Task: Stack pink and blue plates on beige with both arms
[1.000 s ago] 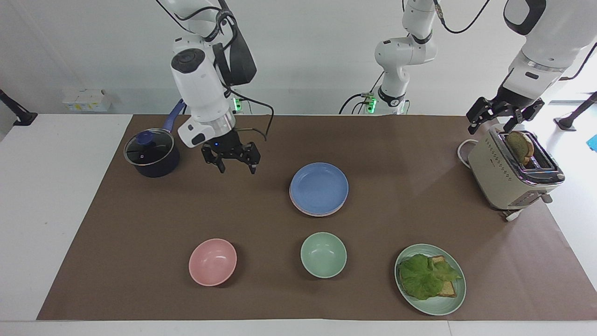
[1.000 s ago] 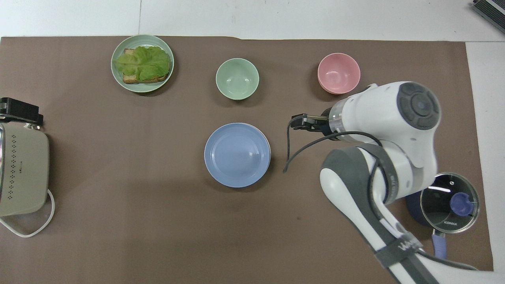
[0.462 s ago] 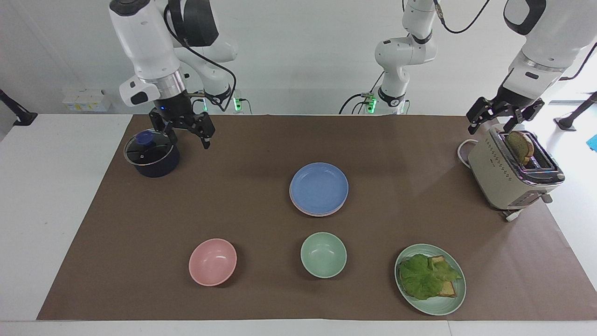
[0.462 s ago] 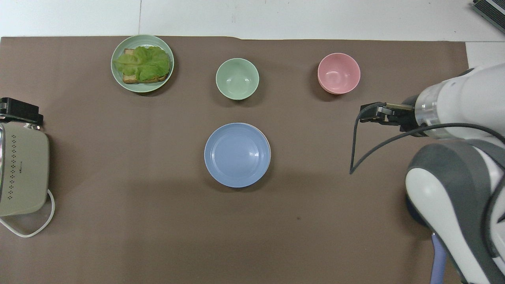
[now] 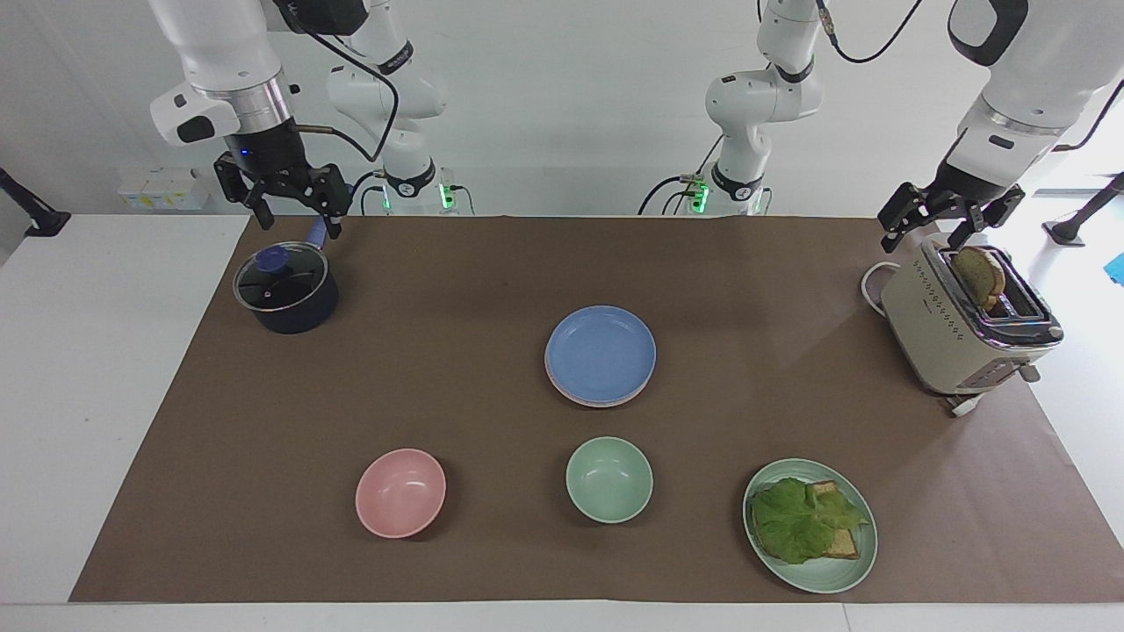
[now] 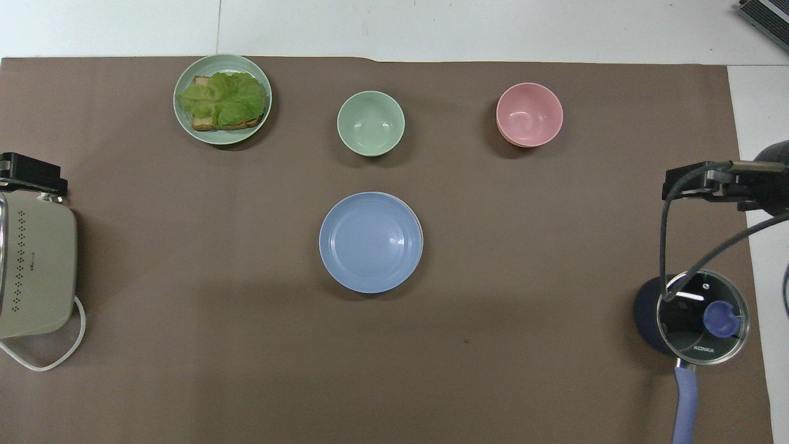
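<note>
Both grippers spread, empty: right gripper [image 5: 281, 189] above saucepan [image 5: 286, 290], left gripper [image 5: 948, 215] above toaster [image 5: 966, 329]. Risk: blue plate [image 5: 601, 353] sits slightly offset on stack; nudge shifts it.

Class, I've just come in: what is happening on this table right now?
Nothing is being handled. The blue plate sits on top of a stack at the middle of the mat, a pink plate edge showing under it. The right hand hangs open and empty over the pot. The left hand waits open over the toaster.

Blue plate [image 5: 601, 352] atop pink plate [image 5: 580, 397]
</note>
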Controlling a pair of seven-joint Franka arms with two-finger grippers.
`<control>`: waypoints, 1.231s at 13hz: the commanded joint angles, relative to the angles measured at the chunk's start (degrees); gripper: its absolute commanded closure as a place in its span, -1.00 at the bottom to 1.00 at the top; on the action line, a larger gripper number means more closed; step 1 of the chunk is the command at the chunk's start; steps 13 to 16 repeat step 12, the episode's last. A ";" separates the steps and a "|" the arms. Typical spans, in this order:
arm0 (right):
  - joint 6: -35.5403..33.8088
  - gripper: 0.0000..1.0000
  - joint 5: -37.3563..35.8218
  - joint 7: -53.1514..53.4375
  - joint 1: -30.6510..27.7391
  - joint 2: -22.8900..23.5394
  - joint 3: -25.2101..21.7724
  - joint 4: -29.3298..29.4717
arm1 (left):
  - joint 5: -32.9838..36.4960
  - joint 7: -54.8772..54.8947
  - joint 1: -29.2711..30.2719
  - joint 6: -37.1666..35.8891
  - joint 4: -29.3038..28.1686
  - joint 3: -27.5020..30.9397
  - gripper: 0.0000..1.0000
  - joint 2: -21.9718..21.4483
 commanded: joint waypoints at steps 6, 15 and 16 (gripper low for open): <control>-4.16 -1.00 0.49 -2.31 -1.36 1.99 0.66 4.55 | 0.54 0.43 0.46 -0.10 -0.56 -0.22 -1.00 -0.46; -4.25 -1.00 3.14 -2.41 -1.28 1.81 0.49 4.55 | 0.37 0.16 0.20 0.08 -0.56 -0.31 -1.00 -0.55; -4.25 -1.00 3.14 -2.41 -1.28 1.81 0.49 4.55 | 0.37 0.16 0.20 0.08 -0.56 -0.31 -1.00 -0.55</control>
